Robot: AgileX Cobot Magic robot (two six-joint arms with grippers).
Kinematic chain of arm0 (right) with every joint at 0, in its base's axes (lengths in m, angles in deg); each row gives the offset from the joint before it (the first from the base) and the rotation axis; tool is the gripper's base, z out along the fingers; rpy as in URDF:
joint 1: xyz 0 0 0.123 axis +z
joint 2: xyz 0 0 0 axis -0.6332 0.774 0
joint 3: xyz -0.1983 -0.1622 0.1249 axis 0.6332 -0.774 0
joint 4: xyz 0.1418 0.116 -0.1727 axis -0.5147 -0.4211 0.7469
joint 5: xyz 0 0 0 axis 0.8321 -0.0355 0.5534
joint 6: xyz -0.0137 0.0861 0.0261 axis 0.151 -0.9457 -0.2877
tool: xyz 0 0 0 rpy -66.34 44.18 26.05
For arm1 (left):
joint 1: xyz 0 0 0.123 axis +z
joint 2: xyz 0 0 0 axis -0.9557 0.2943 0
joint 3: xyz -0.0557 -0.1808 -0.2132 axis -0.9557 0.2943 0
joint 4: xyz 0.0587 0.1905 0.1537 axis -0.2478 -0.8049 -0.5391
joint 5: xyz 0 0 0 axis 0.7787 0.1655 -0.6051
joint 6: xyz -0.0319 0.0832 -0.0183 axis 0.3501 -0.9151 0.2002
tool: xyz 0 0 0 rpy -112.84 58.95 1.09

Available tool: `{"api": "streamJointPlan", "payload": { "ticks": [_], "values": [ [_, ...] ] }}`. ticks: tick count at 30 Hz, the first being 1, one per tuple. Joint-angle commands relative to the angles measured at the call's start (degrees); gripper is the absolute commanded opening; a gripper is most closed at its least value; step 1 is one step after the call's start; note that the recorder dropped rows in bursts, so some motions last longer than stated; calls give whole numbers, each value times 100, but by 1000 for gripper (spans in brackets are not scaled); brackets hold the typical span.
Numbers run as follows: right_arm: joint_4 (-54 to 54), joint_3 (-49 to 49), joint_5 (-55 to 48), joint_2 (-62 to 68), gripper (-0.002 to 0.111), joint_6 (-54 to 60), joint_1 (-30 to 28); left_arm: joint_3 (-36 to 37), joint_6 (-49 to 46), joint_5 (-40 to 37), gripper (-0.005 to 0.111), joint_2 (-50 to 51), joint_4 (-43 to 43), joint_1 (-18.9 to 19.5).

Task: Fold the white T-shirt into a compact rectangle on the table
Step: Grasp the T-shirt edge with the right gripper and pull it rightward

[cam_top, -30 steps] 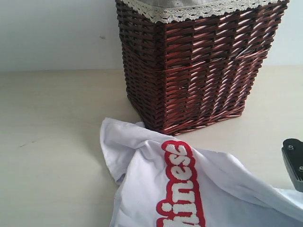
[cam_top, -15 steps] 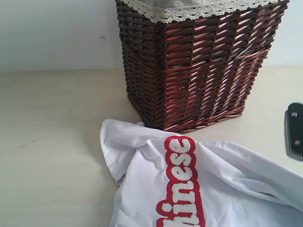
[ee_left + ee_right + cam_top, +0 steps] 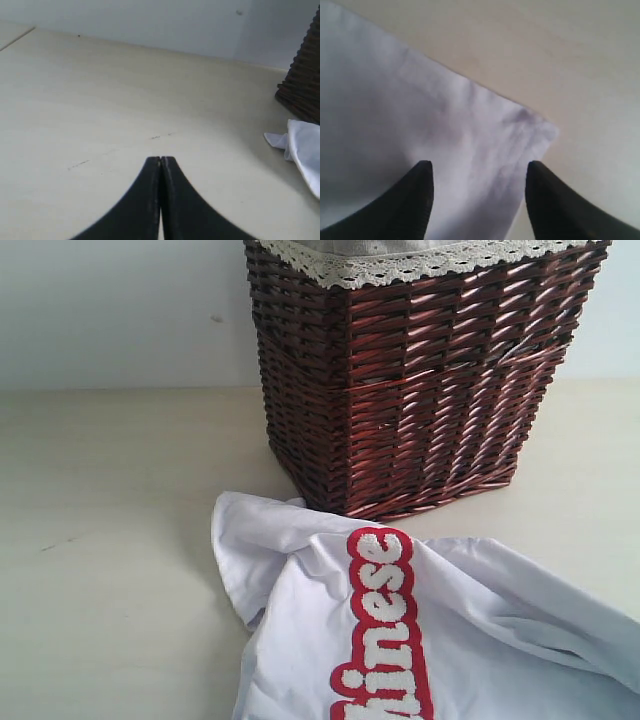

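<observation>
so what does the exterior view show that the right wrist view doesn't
Only the exterior view: the dark wicker basket with its lace-edged liner, and the red band of lettering on the white T-shirt. Only the right wrist view: the right gripper, jaws open, with a plain corner of the shirt beyond them. Both: white T-shirt fabric lying on the table.

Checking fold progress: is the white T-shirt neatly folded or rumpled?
Rumpled: the white T-shirt lies bunched with ridges, its red lettering band curving, no rectangle.
</observation>
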Motion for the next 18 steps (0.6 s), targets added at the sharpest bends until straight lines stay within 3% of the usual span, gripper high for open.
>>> {"api": "streamJointPlan", "payload": {
  "ticks": [1,10,18],
  "values": [
    [-101,-6,172,239,54,205,-36,-4,10,27,0,-14,21,-26],
    [-79,-6,761,824,52,46,-36,-4,10,27,0,-14,21,-26],
    [-79,-6,880,849,0,-158,-36,-4,10,27,0,-14,21,-26]
  ]
}}
